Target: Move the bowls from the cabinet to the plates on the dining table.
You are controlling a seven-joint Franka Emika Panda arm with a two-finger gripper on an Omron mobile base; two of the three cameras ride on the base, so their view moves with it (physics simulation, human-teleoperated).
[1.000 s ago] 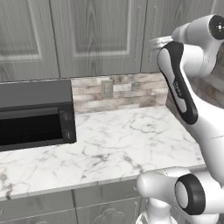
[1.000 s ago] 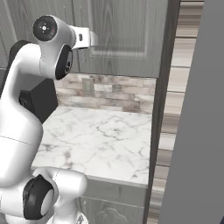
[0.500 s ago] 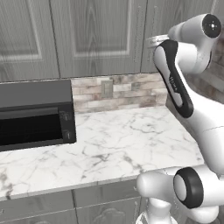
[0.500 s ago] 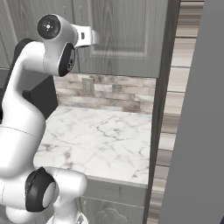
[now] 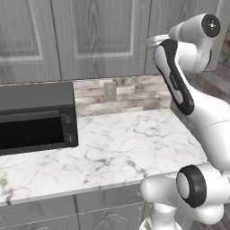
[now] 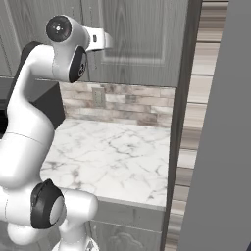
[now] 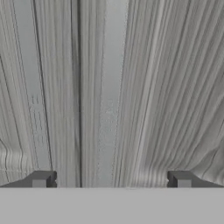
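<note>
Up close, the gripper [image 7: 111, 180] stands wide apart, holding nothing, its two tips at 7 and 5 o'clock in the hand view. Beyond them at 12 o'clock is the cabinet [image 7: 144, 87], doors shut, above the marble counter [image 5: 117, 143] and black microwave [image 5: 36, 119].

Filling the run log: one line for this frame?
phase: reaching for cabinet door | gripper: open, empty, facing handle | doors: closed | bowls: unseen
</note>
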